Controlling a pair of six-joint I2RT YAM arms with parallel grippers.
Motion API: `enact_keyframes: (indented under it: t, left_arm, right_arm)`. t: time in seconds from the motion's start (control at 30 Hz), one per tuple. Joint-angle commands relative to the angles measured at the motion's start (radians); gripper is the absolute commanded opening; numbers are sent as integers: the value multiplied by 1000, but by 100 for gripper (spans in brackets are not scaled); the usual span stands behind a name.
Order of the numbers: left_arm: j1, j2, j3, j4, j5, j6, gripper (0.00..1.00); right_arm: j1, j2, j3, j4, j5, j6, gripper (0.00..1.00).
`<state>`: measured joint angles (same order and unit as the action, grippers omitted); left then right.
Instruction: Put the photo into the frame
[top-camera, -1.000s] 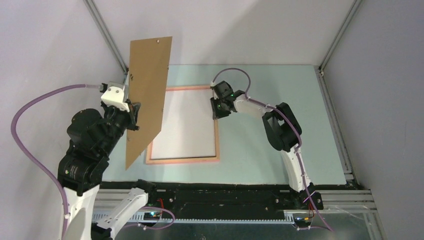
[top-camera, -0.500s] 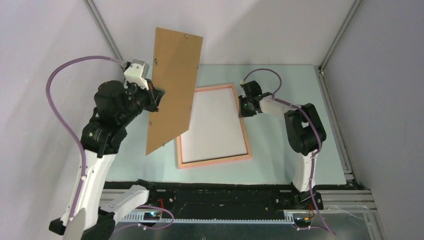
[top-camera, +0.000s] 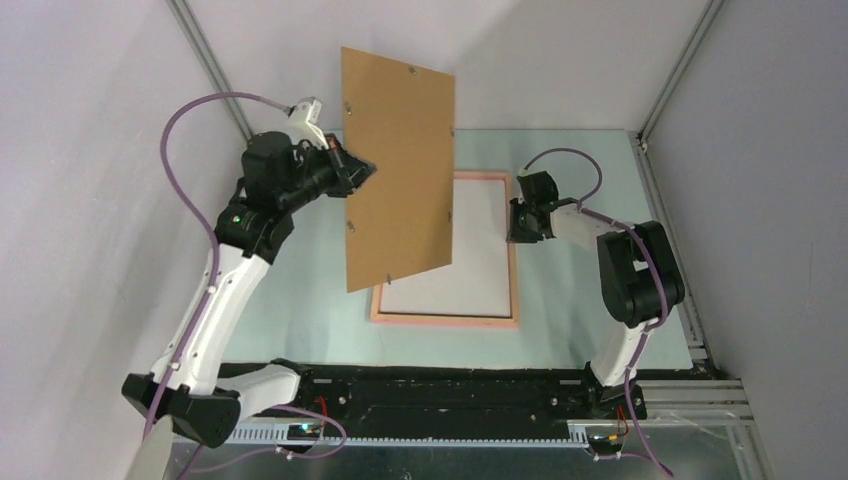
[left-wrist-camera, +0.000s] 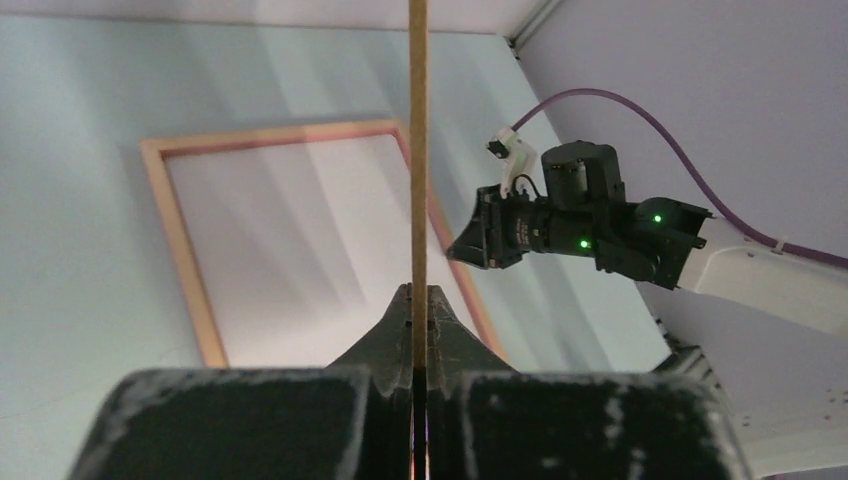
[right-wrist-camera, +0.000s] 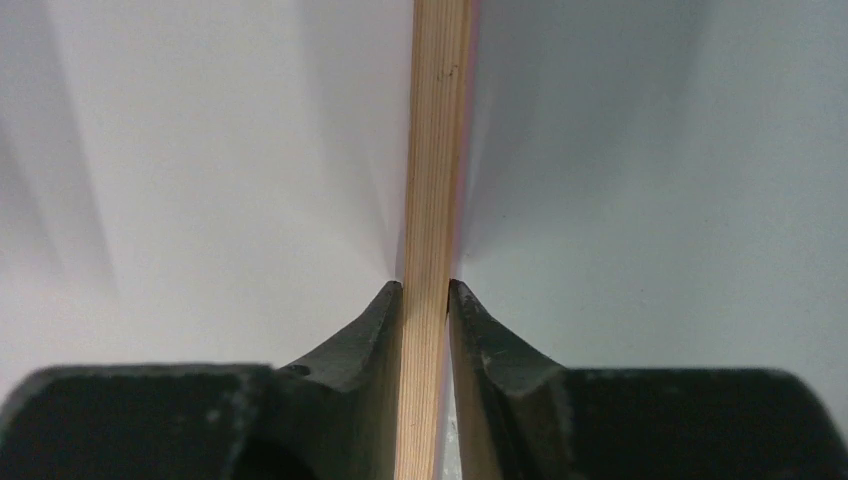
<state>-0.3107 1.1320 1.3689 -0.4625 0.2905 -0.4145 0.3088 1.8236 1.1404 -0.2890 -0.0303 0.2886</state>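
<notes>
The salmon frame lies flat on the pale green table. Inside it a white sheet fills the opening: the photo, white back up. My right gripper is shut on the frame's right rail; in the right wrist view both fingers of that gripper press the wooden rail. My left gripper is shut on the left edge of a brown backing board, held up on edge above the frame's left part. In the left wrist view the left gripper pinches the thin board, with the frame below.
Grey walls close in on three sides, with metal posts in the back corners. A black rail with the arm bases runs along the near edge. The right arm's elbow stands right of the frame.
The right gripper has dragged the frame with the photo to the right and closed tighter on its rail. The left arm has swung the backing board right, over the frame.
</notes>
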Motion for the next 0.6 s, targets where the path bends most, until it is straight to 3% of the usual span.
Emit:
enact_keyframes:
  t: [0.0,0.1,0.27,0.57]
  left_arm:
    - [6,18,-10,213,104,-121,0]
    - [6,40,-23,238,124,-130,0]
    - [7,60,-49,283,157,-139,0]
    - [11,106,-128,415,230,-226,0]
  right_arm:
    - [-18,-73,-11,56,5,3,31]
    - [-32,-86,-11,58,-7,-4,51]
    - [-47,-125,-11,53,-21,-26,66]
    - [-111,-239,-11,56,-76,-61,74]
